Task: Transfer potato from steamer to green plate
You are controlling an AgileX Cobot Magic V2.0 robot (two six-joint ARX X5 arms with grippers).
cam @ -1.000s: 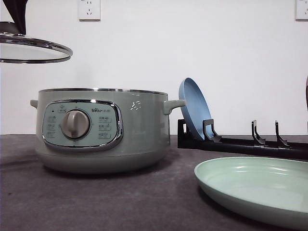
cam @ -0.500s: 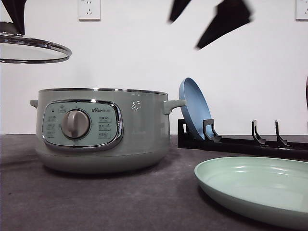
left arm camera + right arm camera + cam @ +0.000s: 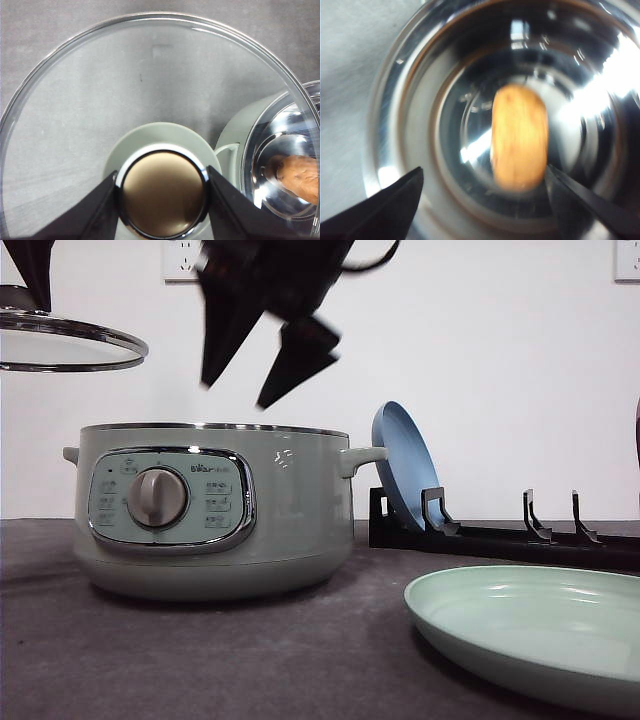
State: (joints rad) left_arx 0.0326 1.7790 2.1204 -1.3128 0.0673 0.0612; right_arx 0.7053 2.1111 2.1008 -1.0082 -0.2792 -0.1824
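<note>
While the lid is off, the scene reads like this:

Key relation: the potato [image 3: 519, 136] lies straight below the right gripper [image 3: 262, 370], between the lines of its two fingers, and its long axis runs across the gap from one finger to the other only a little; it seems to lie mostly along the fingers' direction, so the jaws would close on its short width.
Nearer arm: the right one, which hangs over the steamer [image 3: 215, 508]; the left arm is off to the side.
Right gripper: spread wide, with nothing between the fingers; its picture is blurred.
Left gripper [image 3: 162, 192]: clenched on the knob of the glass lid [image 3: 70, 340], holding it in the air, apart from the pot.
Potato's place: on the shiny bottom of the steamer, near the middle.
Green plate [image 3: 530, 635]: on the table, to the right of the steamer, with nothing on it.
Next move, as I judge: a straight descent into the pot, then closing.
</note>
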